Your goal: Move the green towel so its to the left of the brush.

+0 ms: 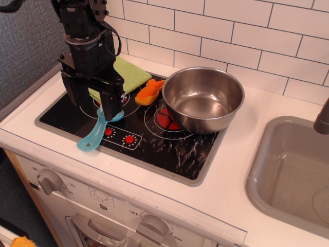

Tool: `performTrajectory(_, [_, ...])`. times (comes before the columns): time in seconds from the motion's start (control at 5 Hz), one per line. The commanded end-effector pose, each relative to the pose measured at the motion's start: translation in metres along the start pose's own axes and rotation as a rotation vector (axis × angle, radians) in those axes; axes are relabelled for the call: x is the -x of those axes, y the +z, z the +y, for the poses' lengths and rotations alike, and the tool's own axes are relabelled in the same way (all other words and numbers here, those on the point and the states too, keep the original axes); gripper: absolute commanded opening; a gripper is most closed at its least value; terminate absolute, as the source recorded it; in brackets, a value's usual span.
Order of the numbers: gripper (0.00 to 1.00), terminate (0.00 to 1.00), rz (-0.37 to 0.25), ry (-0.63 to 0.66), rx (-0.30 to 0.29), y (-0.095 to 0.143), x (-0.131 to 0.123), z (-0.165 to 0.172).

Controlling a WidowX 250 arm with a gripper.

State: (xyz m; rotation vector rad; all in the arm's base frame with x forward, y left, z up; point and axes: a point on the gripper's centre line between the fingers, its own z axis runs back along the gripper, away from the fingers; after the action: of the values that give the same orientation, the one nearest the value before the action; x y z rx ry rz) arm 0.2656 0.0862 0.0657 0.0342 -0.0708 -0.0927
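Note:
The green towel lies flat on the back left of the black stovetop, partly hidden behind the arm. The light-blue brush lies on the stovetop's front left, with its handle toward the front and its head under the gripper's right finger. My gripper points down over the brush, in front of the towel. Its jaws stand wide apart and hold nothing. A strip of green shows between the fingers.
An orange toy lies between the towel and a steel bowl on the right burner. A grey sink is at the right. A tiled wall runs along the back, and stove knobs sit on the front panel.

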Motion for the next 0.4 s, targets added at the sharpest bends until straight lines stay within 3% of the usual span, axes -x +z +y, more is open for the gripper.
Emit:
performTrajectory(0.0, [1.00, 0.00, 0.000, 0.000, 0.000, 0.000, 0.000, 0.000])
performTrajectory(0.2, [1.00, 0.00, -0.044, 0.081, 0.003, 0.008, -0.025, 0.015])
